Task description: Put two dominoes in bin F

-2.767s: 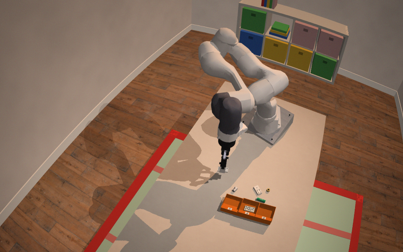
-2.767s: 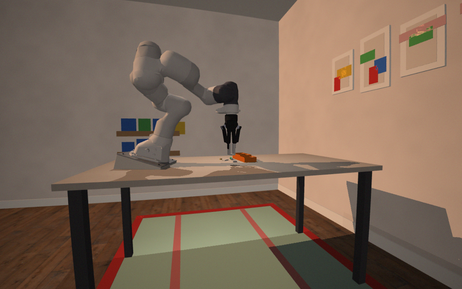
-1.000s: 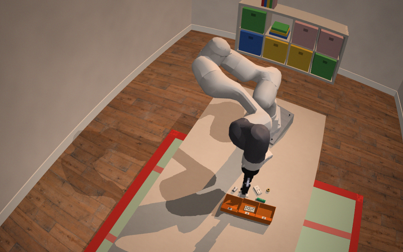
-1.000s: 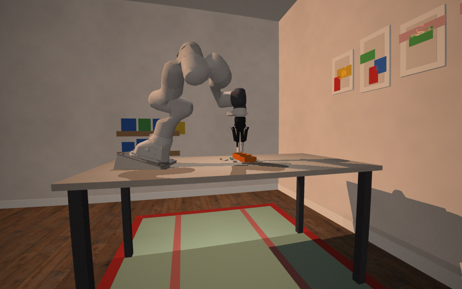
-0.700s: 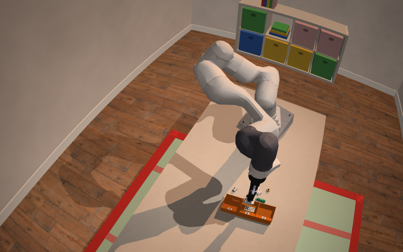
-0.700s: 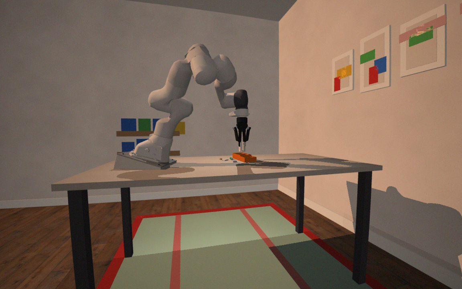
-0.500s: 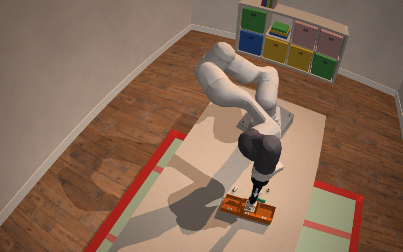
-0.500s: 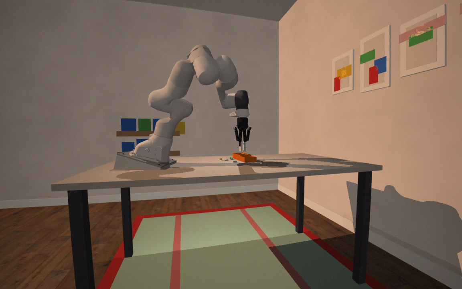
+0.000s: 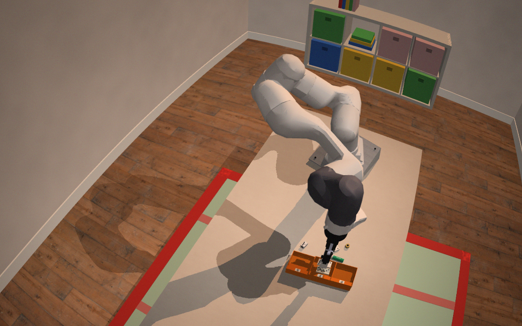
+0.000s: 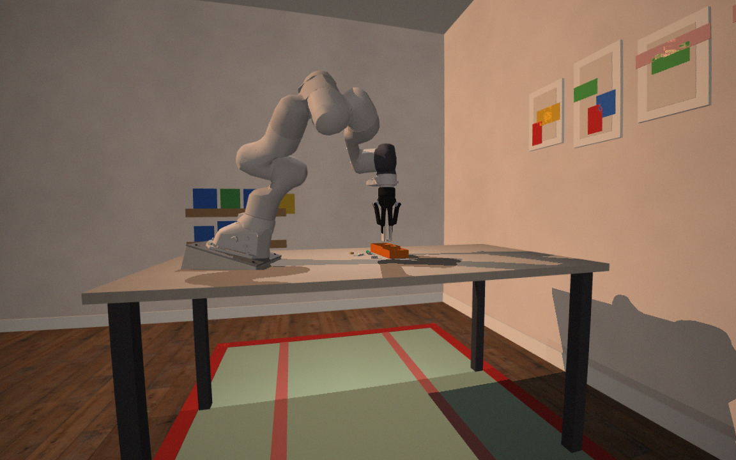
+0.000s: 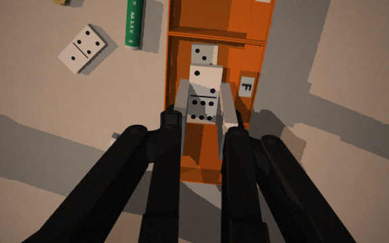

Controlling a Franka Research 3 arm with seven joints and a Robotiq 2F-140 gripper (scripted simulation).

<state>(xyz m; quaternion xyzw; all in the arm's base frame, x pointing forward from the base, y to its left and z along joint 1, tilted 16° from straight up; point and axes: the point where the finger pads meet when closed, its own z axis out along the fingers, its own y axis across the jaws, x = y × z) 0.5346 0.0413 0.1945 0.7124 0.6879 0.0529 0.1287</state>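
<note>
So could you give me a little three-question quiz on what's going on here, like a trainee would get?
1. True or false: the gripper holds a domino above the bin marked F.
2. How many dominoes already lie inside that bin? A) none B) one C) three
3. Fill in: beside the bin row, on the table, a green ______ lies next to a loose domino.

Key:
1. True. The fingers are shut on the domino's sides.
2. B. One domino lies on the bin floor, partly hidden by the held one.
3. Battery.
</note>
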